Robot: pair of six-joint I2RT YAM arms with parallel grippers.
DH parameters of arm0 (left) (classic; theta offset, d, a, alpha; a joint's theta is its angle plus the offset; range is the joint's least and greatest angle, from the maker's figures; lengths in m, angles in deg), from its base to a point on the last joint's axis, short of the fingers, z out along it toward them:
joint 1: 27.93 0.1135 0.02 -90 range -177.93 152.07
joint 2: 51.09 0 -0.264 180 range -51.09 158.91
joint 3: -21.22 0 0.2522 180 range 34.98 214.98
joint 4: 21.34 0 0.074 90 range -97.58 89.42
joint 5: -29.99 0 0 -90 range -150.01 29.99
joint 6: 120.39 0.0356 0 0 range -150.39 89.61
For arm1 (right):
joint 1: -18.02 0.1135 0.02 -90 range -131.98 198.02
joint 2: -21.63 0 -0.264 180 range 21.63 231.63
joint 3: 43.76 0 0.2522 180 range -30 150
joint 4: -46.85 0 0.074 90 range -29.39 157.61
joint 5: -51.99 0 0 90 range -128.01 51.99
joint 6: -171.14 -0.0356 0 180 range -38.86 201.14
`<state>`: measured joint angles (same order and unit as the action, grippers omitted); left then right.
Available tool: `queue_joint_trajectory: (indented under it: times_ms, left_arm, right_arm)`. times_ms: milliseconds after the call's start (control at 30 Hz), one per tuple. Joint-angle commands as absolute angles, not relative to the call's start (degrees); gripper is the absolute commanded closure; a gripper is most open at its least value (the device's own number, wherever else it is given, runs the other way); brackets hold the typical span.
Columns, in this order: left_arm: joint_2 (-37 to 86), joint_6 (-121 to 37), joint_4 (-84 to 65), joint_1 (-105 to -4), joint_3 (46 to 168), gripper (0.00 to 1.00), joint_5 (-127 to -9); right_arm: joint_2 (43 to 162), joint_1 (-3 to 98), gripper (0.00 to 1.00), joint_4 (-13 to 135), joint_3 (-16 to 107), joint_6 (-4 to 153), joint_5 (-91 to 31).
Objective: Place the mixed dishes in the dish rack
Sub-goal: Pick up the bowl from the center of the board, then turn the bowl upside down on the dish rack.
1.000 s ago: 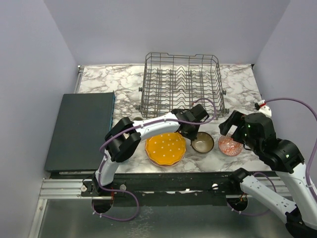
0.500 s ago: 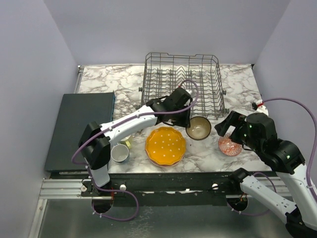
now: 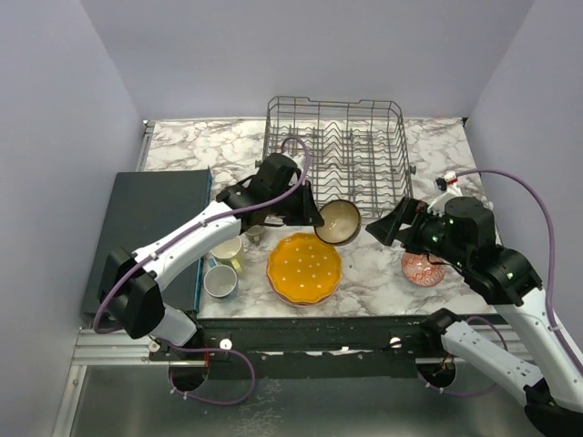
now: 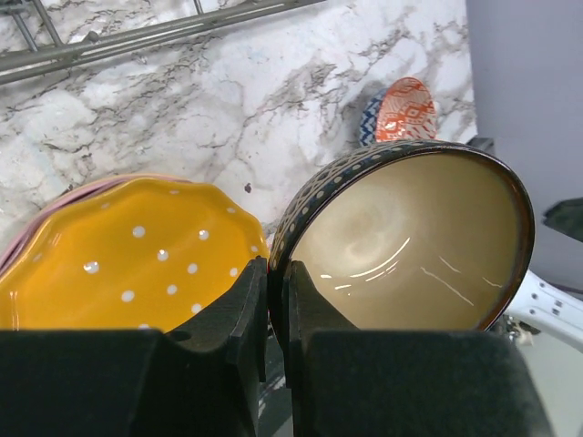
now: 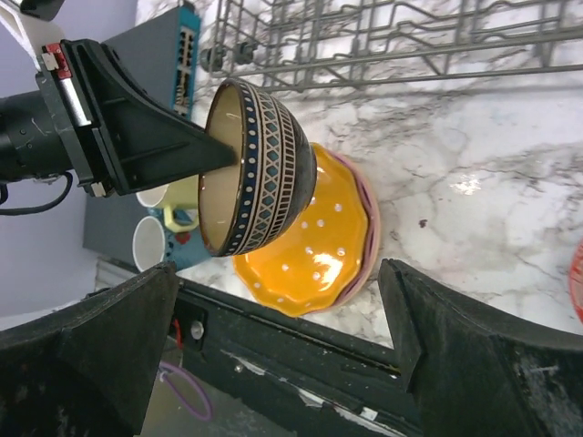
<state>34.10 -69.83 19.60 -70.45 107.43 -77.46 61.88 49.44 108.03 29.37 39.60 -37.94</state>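
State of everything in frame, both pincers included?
Left pincer: shut on patterned bowl rim.
Patterned bowl: held off the table, tipped on its side.
Right pincer: open, empty.
Dish rack: upright, no dishes inside.
Orange plate: flat, atop pink plate.
Red bowl: on table, untouched.
Yellow mug: upright.
Grey mug: upright.

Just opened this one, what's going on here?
The left arm's fingers are pinched on the rim of a dark patterned bowl, holding it tilted in the air just in front of the dish rack, which shows no dishes inside. The right arm's fingers stand wide open nearby, holding nothing, close to a small red patterned bowl on the table. An orange dotted plate, a yellow mug and a pale mug sit on the table, not yet loaded.
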Motion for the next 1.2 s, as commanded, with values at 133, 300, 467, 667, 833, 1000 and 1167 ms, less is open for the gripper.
queue_joint_trajectory:
  times_ms: [133, 300, 467, 667, 833, 1000, 1167]
  left_arm:
    - [25.35, -76.87, 8.33, -67.08, 101.34, 1.00, -86.00]
    - [21.90, -80.10, 4.05, -66.15, 97.58, 1.00, -86.16]
    - [19.74, -81.57, 2.10, -65.41, 95.71, 1.00, -86.19]
    - [18.17, -83.06, 0.86, -64.24, 94.28, 1.00, -86.69]
    - [17.51, -84.91, -1.58, -63.55, 92.63, 1.00, -87.90]
    - [17.28, -86.00, -3.42, -62.92, 91.59, 1.00, -89.55]
    - [17.12, -86.81, -4.38, -62.61, 91.06, 1.00, -90.35]
  right_arm:
    - [65.41, 49.58, 0.00, 95.19, 25.78, 37.71, -25.90]
    - [67.22, 49.58, 0.00, 90.03, 23.70, 34.81, -22.55]
    - [68.37, 49.58, 0.00, 85.76, 22.32, 32.18, -21.21]
    - [69.82, 49.57, 0.00, 80.80, 20.84, 29.41, -18.35]
    - [69.80, 49.58, 0.00, 77.50, 19.29, 27.67, -17.66]
    - [69.57, 49.58, 0.00, 75.33, 18.31, 26.68, -17.44]
    - [69.32, 49.57, 0.00, 72.78, 17.39, 25.69, -17.54]
